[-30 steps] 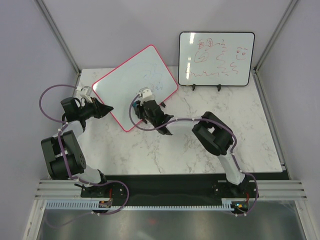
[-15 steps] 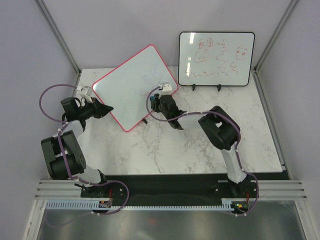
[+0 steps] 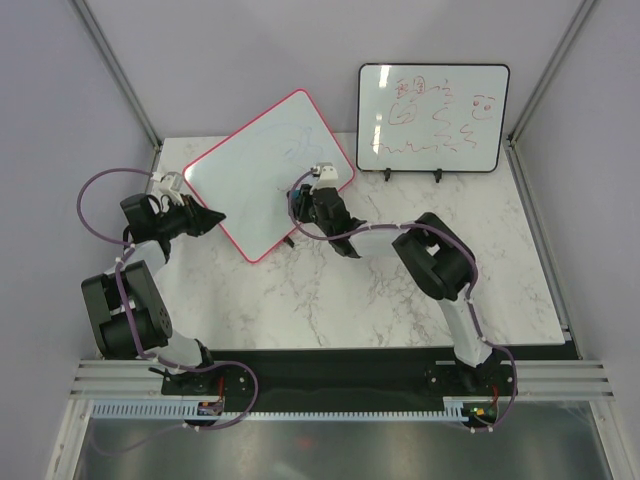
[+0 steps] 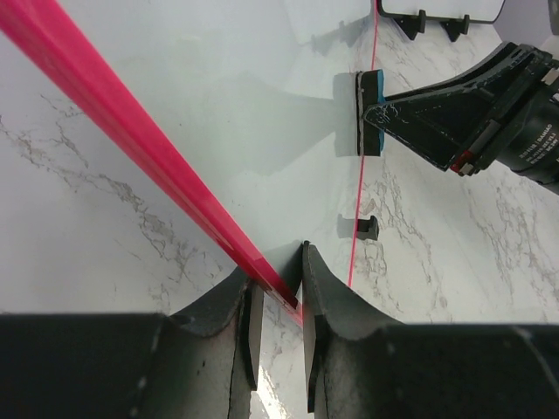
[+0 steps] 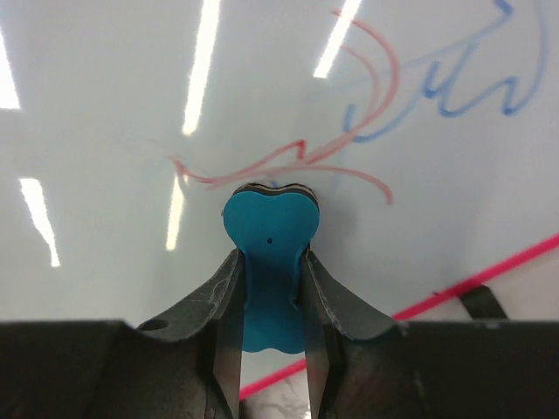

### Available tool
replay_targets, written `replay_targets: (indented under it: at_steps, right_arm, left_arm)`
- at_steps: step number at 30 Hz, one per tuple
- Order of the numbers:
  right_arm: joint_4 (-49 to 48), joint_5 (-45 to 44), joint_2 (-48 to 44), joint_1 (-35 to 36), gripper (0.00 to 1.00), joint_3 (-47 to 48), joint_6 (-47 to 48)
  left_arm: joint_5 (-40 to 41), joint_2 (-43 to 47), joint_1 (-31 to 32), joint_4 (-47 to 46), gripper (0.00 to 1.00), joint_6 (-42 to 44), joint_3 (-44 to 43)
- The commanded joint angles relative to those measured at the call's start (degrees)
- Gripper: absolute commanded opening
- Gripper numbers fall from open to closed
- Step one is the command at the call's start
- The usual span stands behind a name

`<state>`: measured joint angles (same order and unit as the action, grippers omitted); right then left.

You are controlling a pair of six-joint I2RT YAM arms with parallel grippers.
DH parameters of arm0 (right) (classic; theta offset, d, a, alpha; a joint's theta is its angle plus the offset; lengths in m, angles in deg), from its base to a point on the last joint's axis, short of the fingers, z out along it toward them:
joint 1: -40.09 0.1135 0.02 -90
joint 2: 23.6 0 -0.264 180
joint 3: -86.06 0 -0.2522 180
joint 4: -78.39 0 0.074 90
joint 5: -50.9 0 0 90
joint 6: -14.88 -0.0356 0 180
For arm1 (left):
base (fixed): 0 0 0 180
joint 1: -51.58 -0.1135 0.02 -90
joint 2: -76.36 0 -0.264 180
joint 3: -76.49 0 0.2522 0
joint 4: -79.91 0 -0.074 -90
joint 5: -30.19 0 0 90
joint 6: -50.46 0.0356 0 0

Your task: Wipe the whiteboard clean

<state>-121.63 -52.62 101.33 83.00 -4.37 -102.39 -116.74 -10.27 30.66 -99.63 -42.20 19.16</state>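
Note:
The whiteboard (image 3: pixel 262 172) with a pink-red frame stands tilted at the back left of the table, with faint blue and red scribbles on its right part. My left gripper (image 3: pixel 212 218) is shut on its lower left frame edge; in the left wrist view the fingers (image 4: pixel 278 266) pinch the pink frame (image 4: pixel 131 131). My right gripper (image 3: pixel 310 195) is shut on a blue eraser (image 5: pixel 269 249) and presses it flat against the board surface (image 5: pixel 105 105), just below red and blue lines (image 5: pixel 376 96). The eraser also shows in the left wrist view (image 4: pixel 370 112).
A black-framed whiteboard (image 3: pixel 433 118) with red writing stands at the back right on small feet. The pink board's black foot (image 4: pixel 367 229) rests on the marble table (image 3: pixel 400 290). Grey walls close the back and both sides.
My right gripper swept the eraser from the board's lower middle towards its right edge, then came back a little left. The left gripper kept its hold on the frame.

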Motion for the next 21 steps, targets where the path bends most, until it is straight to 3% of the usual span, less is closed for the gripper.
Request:
replay_targets:
  at_steps: [1,5,8,15,21]
  right_arm:
    - [-2.34,8.51,2.96,2.79,0.00,5.83,-3.06]
    - [-1.65,10.35,4.01,3.14,0.00,10.05,-1.39]
    - [2.22,6.85,4.63,2.09,0.00,12.25,-2.60]
    - [5.56,2.18,4.80,-7.04,0.00,8.04,-14.54]
    - [6.88,-1.85,3.93,-9.52,0.00,4.09,-16.94]
  left_arm:
    - [0.94,2.52,0.19,-2.08,0.02,6.78,-2.13]
    - [0.94,2.52,0.27,-1.90,0.02,7.40,-2.13]
    - [1.03,2.52,0.27,-1.56,0.02,7.40,-2.31]
    - [0.76,3.22,0.27,-0.50,0.02,9.16,-2.22]
    - [0.33,3.31,0.27,-0.24,0.02,9.69,-2.04]
